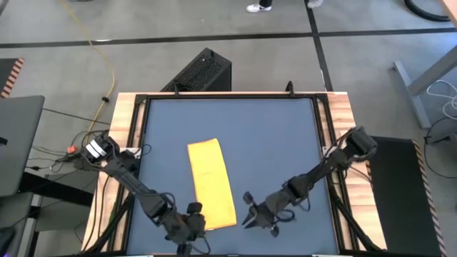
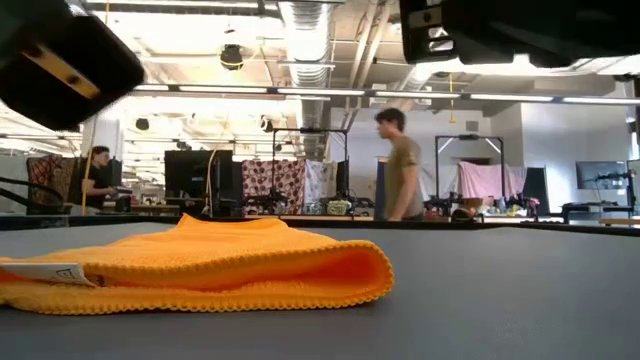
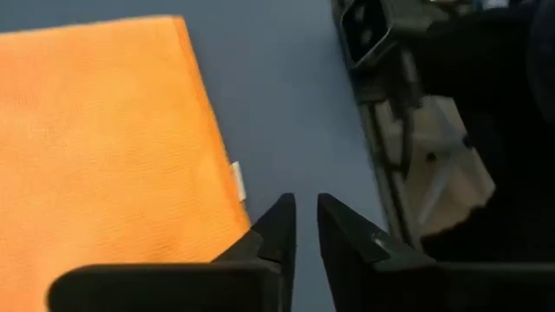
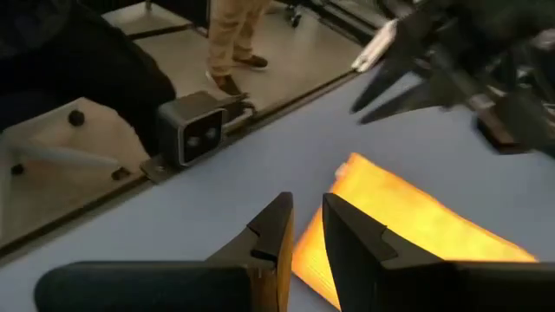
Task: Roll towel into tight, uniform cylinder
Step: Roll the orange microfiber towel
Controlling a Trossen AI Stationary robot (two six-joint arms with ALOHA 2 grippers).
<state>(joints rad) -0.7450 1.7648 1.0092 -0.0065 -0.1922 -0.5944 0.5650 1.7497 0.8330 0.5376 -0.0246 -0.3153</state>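
Towel lies flat on the blue desk as a folded yellow strip, not yet rolled, its long axis running from the far side to the near edge. Both arms flank its near short end: the left tool just beside that corner, the right tool near on the other side. Each has its fingers nearly together, gripping nothing. Nothing stands between them and the cloth.
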